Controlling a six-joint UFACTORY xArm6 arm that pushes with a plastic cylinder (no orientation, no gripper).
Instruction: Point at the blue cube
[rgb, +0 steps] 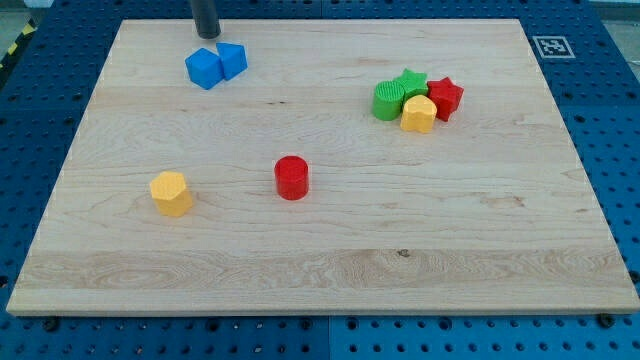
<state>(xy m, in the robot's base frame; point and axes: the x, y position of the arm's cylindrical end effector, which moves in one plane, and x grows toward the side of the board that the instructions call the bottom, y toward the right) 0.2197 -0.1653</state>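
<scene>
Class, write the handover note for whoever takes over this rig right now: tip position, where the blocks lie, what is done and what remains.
My tip: at the view's top left, just above the two touching blue blocks.
Blue cube lies left of the other blue block.
Elsewhere: yellow block, red cylinder, and a cluster at right of green cylinder, green star, red star, yellow block.
Done: tip is near the cube.
Left: confirm the pointing.

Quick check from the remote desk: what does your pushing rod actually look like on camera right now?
A straight, dark grey cylindrical rod, plain and smooth, entering from the view's top. No cables or markings show. My tip ends just above the two blue blocks. The arm itself is out of view.
</scene>
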